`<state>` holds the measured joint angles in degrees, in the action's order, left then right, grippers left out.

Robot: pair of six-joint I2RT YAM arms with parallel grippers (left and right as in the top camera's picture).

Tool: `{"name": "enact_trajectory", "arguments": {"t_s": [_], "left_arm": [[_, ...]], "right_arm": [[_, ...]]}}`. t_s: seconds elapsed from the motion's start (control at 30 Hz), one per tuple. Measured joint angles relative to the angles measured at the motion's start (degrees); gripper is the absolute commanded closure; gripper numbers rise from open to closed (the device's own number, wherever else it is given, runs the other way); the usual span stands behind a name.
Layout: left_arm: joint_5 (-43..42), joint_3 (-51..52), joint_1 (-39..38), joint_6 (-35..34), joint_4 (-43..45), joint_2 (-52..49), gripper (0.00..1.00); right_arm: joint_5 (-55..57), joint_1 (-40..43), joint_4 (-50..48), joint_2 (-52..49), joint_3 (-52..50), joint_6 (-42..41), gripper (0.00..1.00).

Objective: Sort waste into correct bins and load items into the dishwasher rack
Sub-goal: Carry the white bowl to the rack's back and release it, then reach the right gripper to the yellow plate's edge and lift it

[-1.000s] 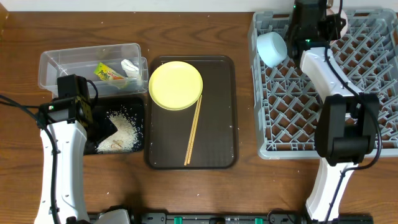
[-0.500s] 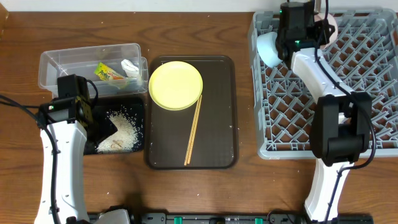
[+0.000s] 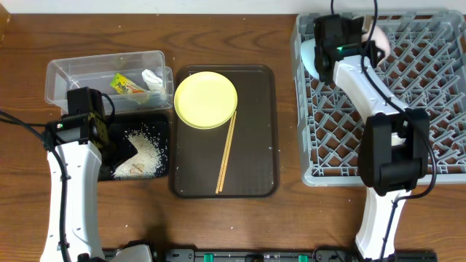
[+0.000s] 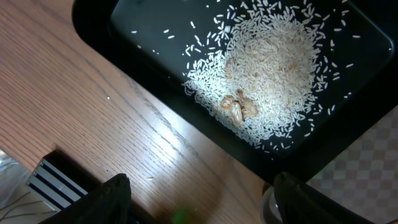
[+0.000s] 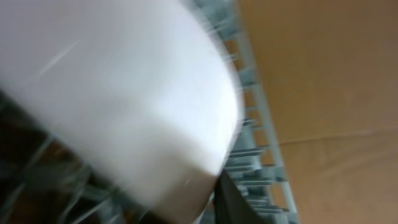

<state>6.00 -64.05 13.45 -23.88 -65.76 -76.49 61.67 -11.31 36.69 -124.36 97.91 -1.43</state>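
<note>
Your left pincer (image 4: pixel 202 208) hangs wide open with nothing between its fingers (image 4: pixel 109 199), high over the left end of the black tray (image 4: pixel 143 18). Just to its right the rice (image 4: pixel 273 62) lies heaped in that tray, with stray grains scattered round the heap. A small brownish lump (image 4: pixel 237 107) sits on the side of the heap nearest the pincer. Bare table (image 4: pixel 74 118) shows under the left finger.

From overhead, the tub (image 3: pixel 65 76) sits just beyond this pincer, touching the black tray's far edge. It holds the wrapper (image 3: pixel 125 86) and the paper scrap (image 3: pixel 151 77) side by side. To the pincer's right lies the brown tray (image 3: pixel 255 145). The plate (image 3: pixel 206 100) sits at its far end, and the chopsticks (image 3: pixel 226 153) lie together on the tray, their far tips just beside the plate's rim.

Your right pincer (image 3: pixel 325 45) is over the far left corner of the rack (image 3: pixel 342 131). The blue bowl (image 3: pixel 309 55) is right against its left side, on edge inside the rack's left wall. The wrist view is badly blurred. A pale curved surface fills it, with one dark finger (image 5: pixel 231 198) pressed close under it and rack ribs behind. You cannot tell from this whether the pincer grips the bowl or stands open beside it.
</note>
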Motion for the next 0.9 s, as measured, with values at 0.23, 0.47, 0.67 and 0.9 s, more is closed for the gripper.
{"name": "enact_trajectory", "arguments": {"t_s": [0.23,0.47,0.67,0.9], "left_arm": [[0.0,0.0,0.0,0.0,0.0,0.0,0.24],[0.0,0.0,0.0,0.0,0.0,0.0,0.24],[0.0,0.0,0.0,0.0,0.0,0.0,0.23],[0.0,0.0,0.0,-0.1,0.0,0.0,0.23]], "right_arm": [[-10.7,-1.0,4.5,0.0,-0.6,-4.3,0.71],[-16.0,-1.0,5.9,3.2,-1.0,-6.6,0.44],[-31.0,-1.3,6.0,14.4,-1.0,-7.2,0.36],[-63.9,-4.7,1.7,20.2,-0.8,-7.3,0.36]]}}
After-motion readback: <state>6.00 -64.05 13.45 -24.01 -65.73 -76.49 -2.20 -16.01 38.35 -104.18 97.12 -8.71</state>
